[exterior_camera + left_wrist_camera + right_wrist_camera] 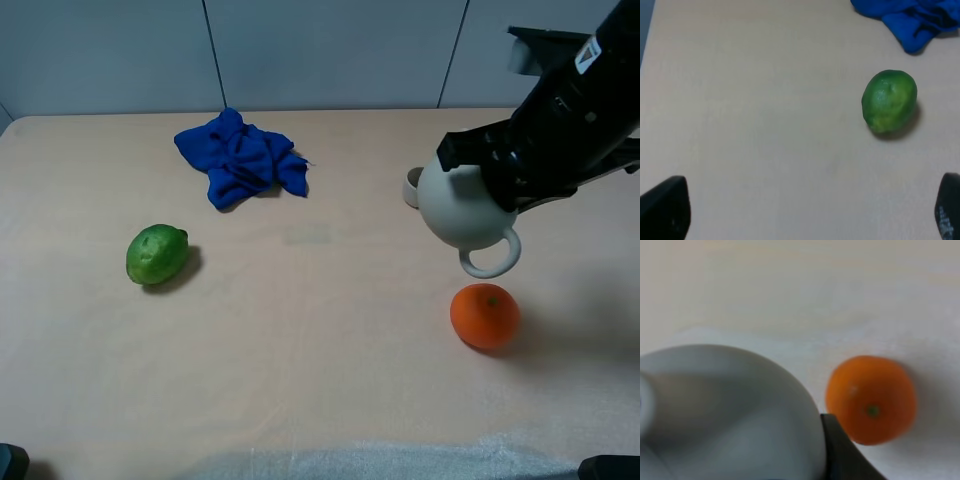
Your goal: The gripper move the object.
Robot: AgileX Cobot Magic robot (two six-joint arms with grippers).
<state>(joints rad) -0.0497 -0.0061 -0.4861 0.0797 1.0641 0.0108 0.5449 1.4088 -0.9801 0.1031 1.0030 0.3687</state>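
My right gripper (505, 172) was clamped on the top of the round, squat off-white ceramic pot (458, 208). The pot looked to hang clear of the pale counter (320, 330), just above the round orange fruit (485, 315) and beside the small beige mug (411, 187). My left gripper (805, 215) stood apart, holding nothing, near the green lime (889, 101). The smooth glaze could slip from so narrow a pinch, or the loop handle (491, 257) could knock the orange if I lowered here

Off-white pot (455, 215); perhaps beige mug (411, 188)
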